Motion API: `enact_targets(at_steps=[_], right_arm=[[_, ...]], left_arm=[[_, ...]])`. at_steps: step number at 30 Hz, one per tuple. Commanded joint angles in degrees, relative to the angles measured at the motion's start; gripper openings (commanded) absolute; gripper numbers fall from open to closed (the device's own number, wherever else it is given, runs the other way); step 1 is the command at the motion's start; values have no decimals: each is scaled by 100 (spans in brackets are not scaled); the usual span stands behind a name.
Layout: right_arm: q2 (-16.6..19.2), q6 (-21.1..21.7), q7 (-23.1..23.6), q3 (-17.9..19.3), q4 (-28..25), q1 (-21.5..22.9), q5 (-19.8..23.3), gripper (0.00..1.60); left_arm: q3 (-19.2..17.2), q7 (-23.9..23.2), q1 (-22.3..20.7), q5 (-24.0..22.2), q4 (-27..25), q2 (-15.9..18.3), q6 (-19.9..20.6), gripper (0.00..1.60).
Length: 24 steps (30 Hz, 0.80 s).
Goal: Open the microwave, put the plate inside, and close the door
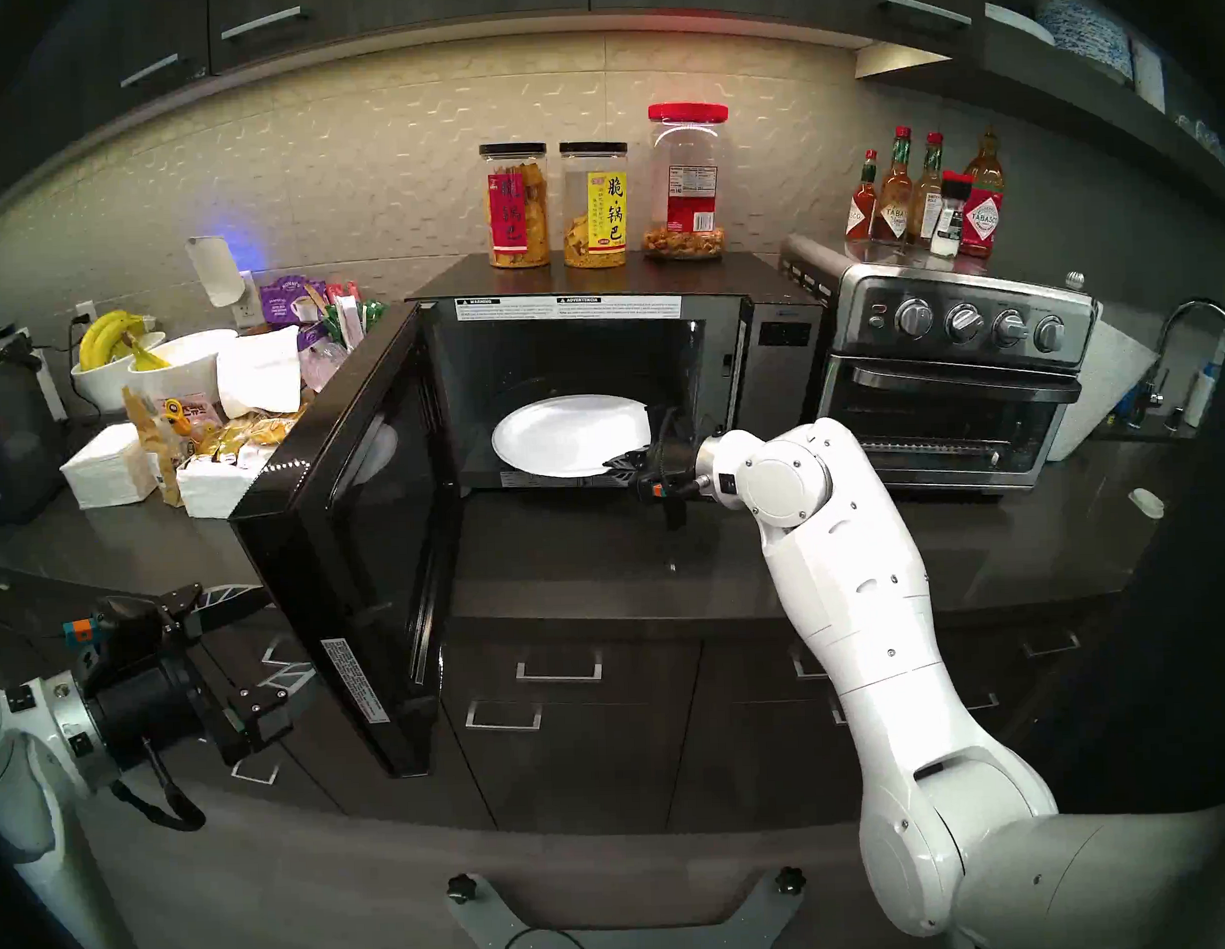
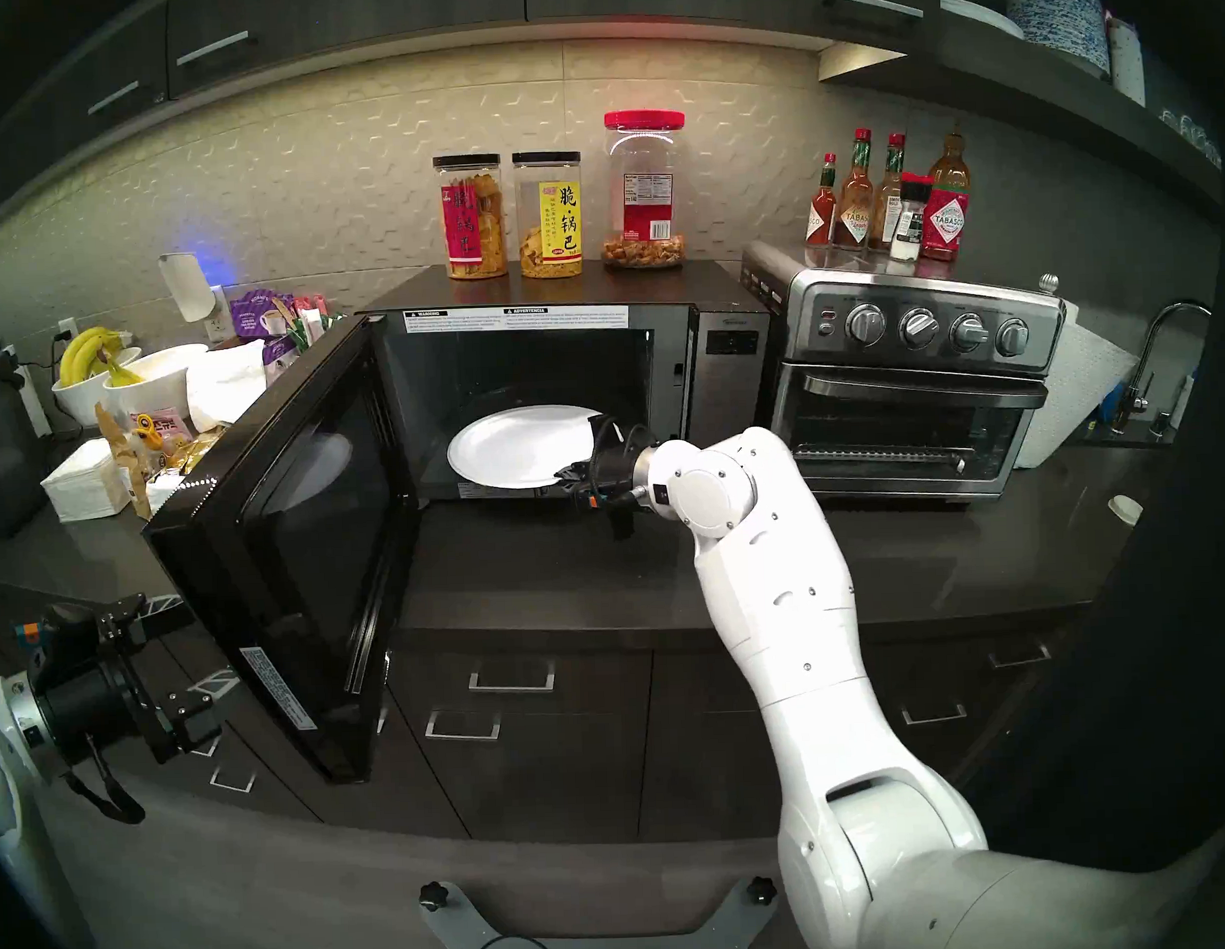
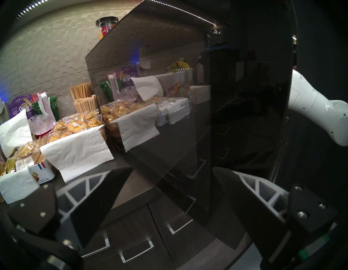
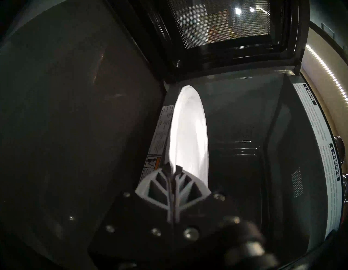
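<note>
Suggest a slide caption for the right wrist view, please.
Right gripper pinching the white round plate by its rim, at the black microwave's open mouth.

In your right wrist camera, the right gripper (image 4: 174, 169) has its two lattice-patterned fingers (image 4: 160, 185) pressed together on the near rim of the plate (image 4: 188, 132), which you see almost edge-on as a bright white sliver. The view is turned on its side. The plate reaches into the open cavity of the microwave (image 4: 244, 150), over the front sill where a printed caution label (image 4: 160, 139) runs alongside it. The door (image 4: 216, 28) stands swung open at the top of your picture, its perforated window mesh catching two small lights. A long white warning strip (image 4: 320, 147) lines the cavity's edge at right.
</note>
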Motion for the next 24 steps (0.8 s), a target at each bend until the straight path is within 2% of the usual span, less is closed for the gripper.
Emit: enact_targets(at_steps=[1, 10, 24], right_arm=[[-191, 48, -49, -47, 197, 628, -41, 0], [-303, 151, -151, -85, 771, 979, -223, 0], [-447, 277, -337, -78, 1383, 1294, -377, 0]], left_arm=[[3, -35, 11, -21, -50, 11, 3, 160], [2, -37, 12, -23, -51, 11, 4, 160], [2, -38, 12, -23, -51, 11, 5, 160]])
